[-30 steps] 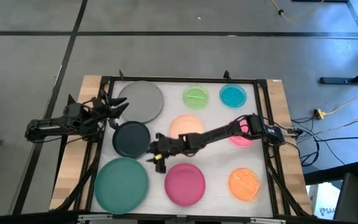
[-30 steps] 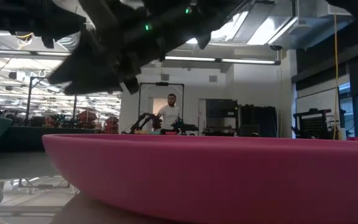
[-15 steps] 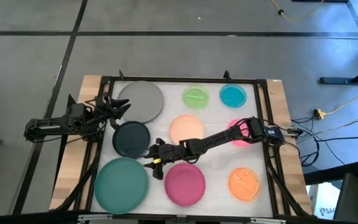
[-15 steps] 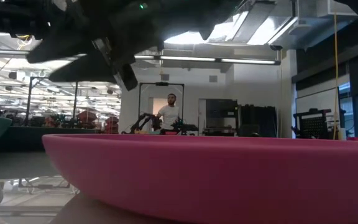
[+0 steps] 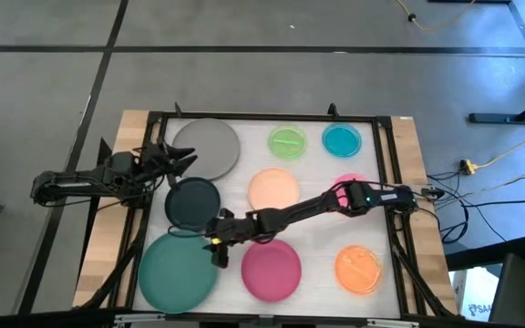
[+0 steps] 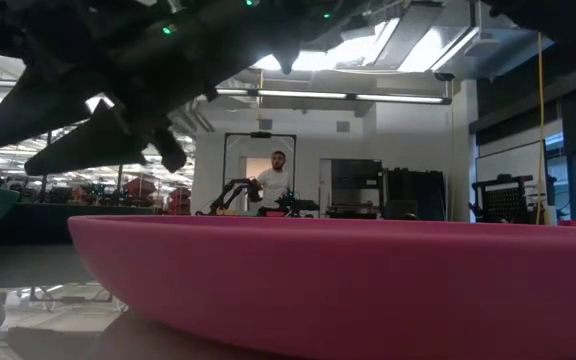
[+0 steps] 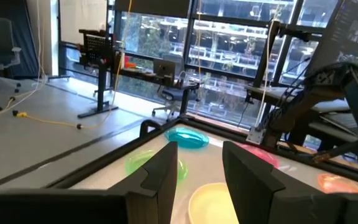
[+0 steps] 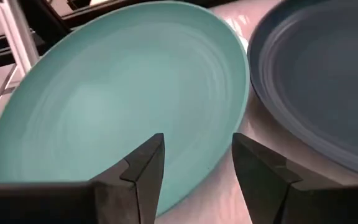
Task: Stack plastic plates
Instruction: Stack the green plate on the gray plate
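Note:
All the plates lie flat on the white table top. In the high view I see the large grey plate [image 5: 206,148], green plate [image 5: 287,142], cyan plate [image 5: 342,139], peach plate [image 5: 272,189], black plate [image 5: 192,202], large teal plate [image 5: 179,271], magenta plate [image 5: 272,270] and orange plate [image 5: 359,270]. The pink plate [image 5: 354,182] is partly under the right arm. My right gripper [image 5: 215,249] is open, above the teal plate's [image 8: 117,93] edge beside the black plate [image 8: 322,81]. My left gripper [image 5: 177,160] is open at the grey plate's left edge, touching nothing.
A black frame [image 5: 262,117] rims the table top. The right arm reaches across the middle of the table, over the peach and pink plates. In the low view the magenta plate [image 6: 348,280] fills the foreground, and a person [image 6: 273,185] stands far back in the room.
My right gripper has moved toward the table's left and near edge, from beside the peach plate to the gap between the black and teal plates, and stayed open. The plates have not moved.

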Controlling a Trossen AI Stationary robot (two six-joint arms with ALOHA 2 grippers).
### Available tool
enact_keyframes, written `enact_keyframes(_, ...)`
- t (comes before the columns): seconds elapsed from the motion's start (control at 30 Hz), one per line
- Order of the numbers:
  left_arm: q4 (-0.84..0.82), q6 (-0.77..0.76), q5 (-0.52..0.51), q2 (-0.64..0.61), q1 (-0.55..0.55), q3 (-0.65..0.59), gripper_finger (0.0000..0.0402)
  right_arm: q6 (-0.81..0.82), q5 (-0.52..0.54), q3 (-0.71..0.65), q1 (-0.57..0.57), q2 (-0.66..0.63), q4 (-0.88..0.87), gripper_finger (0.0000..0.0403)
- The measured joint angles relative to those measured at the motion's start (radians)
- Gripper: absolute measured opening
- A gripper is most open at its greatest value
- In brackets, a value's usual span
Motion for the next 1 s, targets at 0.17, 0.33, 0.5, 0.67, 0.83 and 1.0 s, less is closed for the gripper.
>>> enact_keyframes(0.17, -0.036, -0.043, 0.0, 0.005, 0.0, 0.0, 0.0121, 0.051, -0.001, 0.038, 0.0, 0.041, -0.034, 0.0182)
enact_keyframes(0.33, -0.065, -0.059, 0.001, 0.005, 0.0, 0.0, 0.0121, 0.079, 0.016, 0.038, -0.002, 0.045, -0.054, 0.0182)
enact_keyframes(0.5, -0.068, -0.061, 0.006, 0.005, 0.0, 0.0, 0.0121, 0.07, 0.099, 0.035, 0.0, 0.045, -0.157, 0.0182)
enact_keyframes(0.67, -0.068, -0.061, 0.052, 0.005, 0.0, 0.0, 0.0121, 0.048, 0.13, 0.034, -0.002, 0.043, -0.192, 0.0182)
enact_keyframes(0.83, -0.068, -0.061, 0.053, 0.005, 0.0, 0.0, 0.0121, 0.047, 0.066, 0.035, -0.002, 0.04, -0.184, 0.0182)
enact_keyframes(1.0, -0.068, -0.06, 0.053, 0.005, 0.0, 0.0, 0.0121, 0.044, 0.041, 0.034, 0.0, 0.04, -0.185, 0.0179)
